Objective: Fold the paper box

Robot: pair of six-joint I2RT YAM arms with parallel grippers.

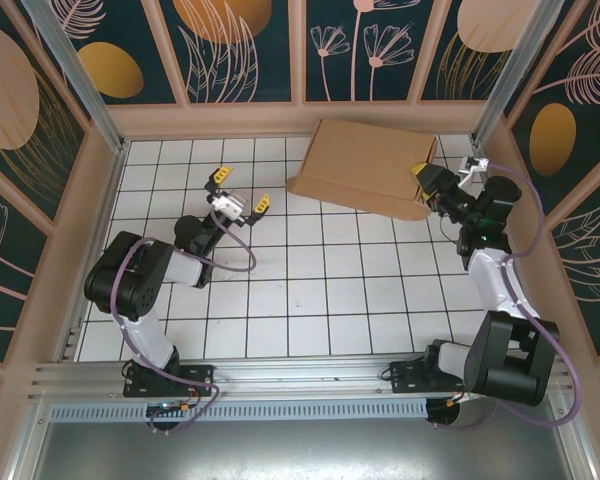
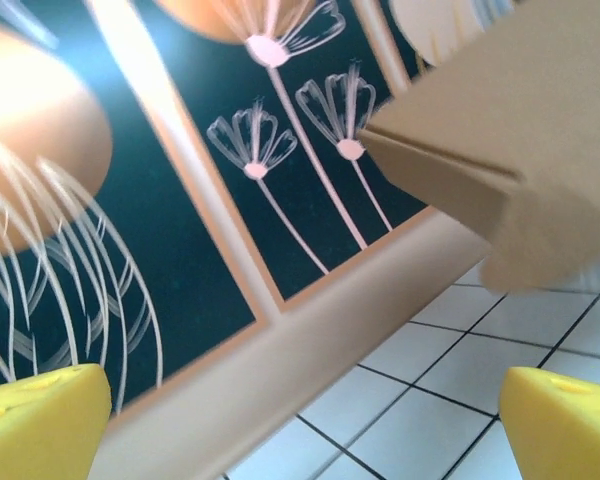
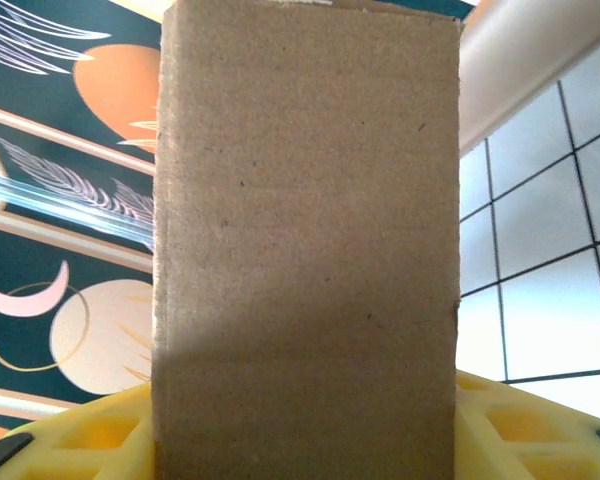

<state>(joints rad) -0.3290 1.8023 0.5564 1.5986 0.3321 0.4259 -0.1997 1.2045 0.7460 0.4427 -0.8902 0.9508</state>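
The paper box (image 1: 370, 165) is plain brown cardboard, folded shut and tilted, at the back right of the tiled floor. My right gripper (image 1: 425, 185) is shut on its right end. In the right wrist view a box side panel (image 3: 305, 250) stands upright between the yellow fingers (image 3: 90, 440) of that gripper (image 3: 305, 430). My left gripper (image 1: 241, 192) is open wide, left of the box and clear of it. In the left wrist view its yellow fingertips (image 2: 40, 420) show at the bottom corners with nothing between them. The box corner (image 2: 520, 150) hangs at the upper right of that view.
The white tiled floor (image 1: 310, 290) is enclosed by patterned walls with a tan ledge (image 1: 230, 118) along the back. Aluminium posts (image 1: 75, 70) stand at the back corners. A metal rail (image 1: 280, 375) runs across the near edge by both arm bases.
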